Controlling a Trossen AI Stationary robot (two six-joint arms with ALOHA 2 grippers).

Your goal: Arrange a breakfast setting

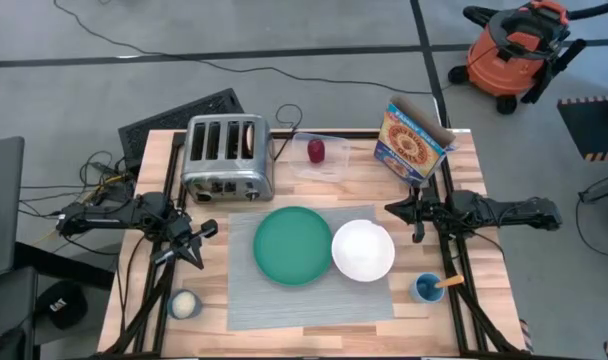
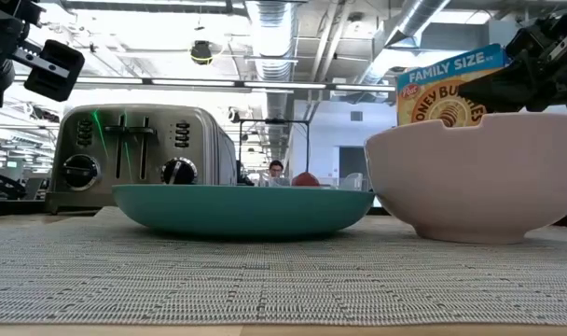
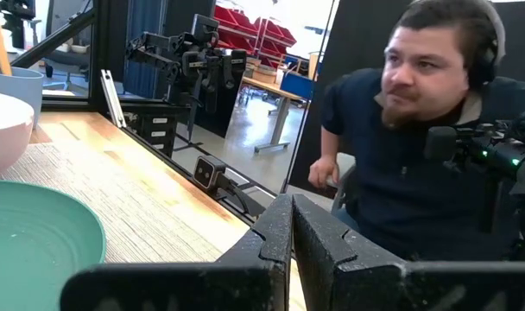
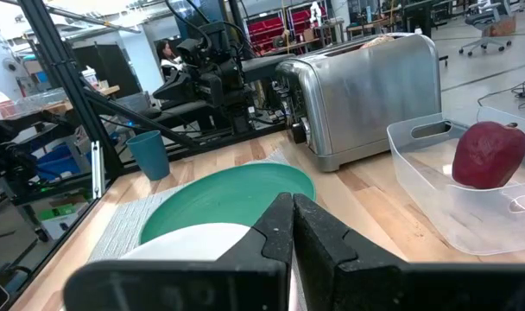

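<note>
The grey placemat lies at the table's middle near side. The teal plate and the white bowl stand side by side on it. The dark-red fruit sits in a clear tray at the far side. A tan bread sticks out of a slot of the toaster. A wooden spoon stands in a blue cup. My left gripper is shut and empty, left of the plate. My right gripper is shut and empty, right of the bowl.
A cereal box stands at the far right. A second cup stands at the near left corner. The table's metal frame rails run along both sides. A person sits beyond the table's near edge.
</note>
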